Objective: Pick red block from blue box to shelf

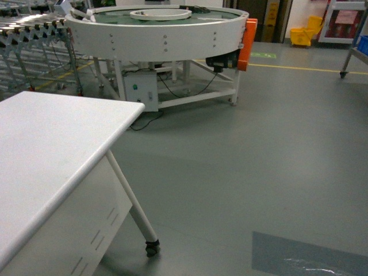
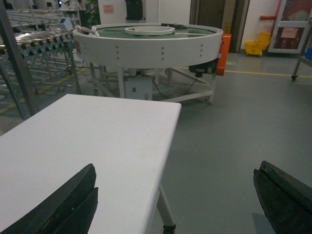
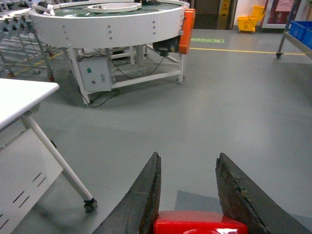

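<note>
In the right wrist view my right gripper (image 3: 188,155) is shut on the red block (image 3: 200,225), a glossy red brick wedged low between the two dark fingers, above grey floor. My left gripper (image 2: 177,165) stands wide open with nothing between its fingers, over the edge of a white table (image 2: 97,136). A blue box is partly in view. A silvery steel rack (image 3: 287,27) carrying dark blue crates shows only as a leg and rail at the far right; I cannot tell whether it is the shelf. Neither gripper shows in the head view.
The white table (image 1: 52,149) fills the left, with a slanted leg on a castor (image 1: 152,248). A round white conveyor (image 1: 161,34) with an orange motor cover stands ahead, a roller conveyor (image 1: 29,29) at far left. A yellow mop bucket (image 1: 305,34) sits far back.
</note>
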Robot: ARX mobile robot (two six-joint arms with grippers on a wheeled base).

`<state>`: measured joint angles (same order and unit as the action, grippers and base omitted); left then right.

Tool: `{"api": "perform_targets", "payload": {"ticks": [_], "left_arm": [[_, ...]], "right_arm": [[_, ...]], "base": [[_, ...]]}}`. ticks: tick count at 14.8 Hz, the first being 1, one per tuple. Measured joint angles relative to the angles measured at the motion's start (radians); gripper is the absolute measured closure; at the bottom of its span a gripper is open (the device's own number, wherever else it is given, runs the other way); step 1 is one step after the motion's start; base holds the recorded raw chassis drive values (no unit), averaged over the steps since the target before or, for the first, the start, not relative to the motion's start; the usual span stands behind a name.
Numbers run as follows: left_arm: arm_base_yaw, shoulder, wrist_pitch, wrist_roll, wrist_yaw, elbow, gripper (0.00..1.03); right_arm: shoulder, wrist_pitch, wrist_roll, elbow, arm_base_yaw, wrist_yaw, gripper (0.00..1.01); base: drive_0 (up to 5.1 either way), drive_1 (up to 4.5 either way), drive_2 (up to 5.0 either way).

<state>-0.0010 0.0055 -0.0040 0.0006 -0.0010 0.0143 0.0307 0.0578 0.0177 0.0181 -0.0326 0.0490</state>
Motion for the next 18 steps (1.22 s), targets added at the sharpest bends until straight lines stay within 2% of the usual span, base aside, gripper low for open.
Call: {"api": "perform_targets", "payload": {"ticks": [9, 12, 18], "left_arm": [[0.000, 0.000, 0.000, 0.000, 0.000, 0.000, 0.05], [0.000, 0.000, 0.000, 0.000, 0.000, 0.000, 0.05], [0.000, 0.000, -0.001, 0.000, 0.000, 0.000, 0.05]], "right_arm": [[0.000, 0.000, 0.000, 0.000, 0.000, 0.000, 0.73], [0.000, 0.000, 0.000, 0.000, 0.000, 0.000, 0.73], [0.000, 0.000, 0.000, 0.000, 0.000, 0.001, 0.73]], "base": [[-1.7, -1.13, -2.2], [-1.5, 2.66, -5.7], [0.2, 4.39, -3.9]]}}
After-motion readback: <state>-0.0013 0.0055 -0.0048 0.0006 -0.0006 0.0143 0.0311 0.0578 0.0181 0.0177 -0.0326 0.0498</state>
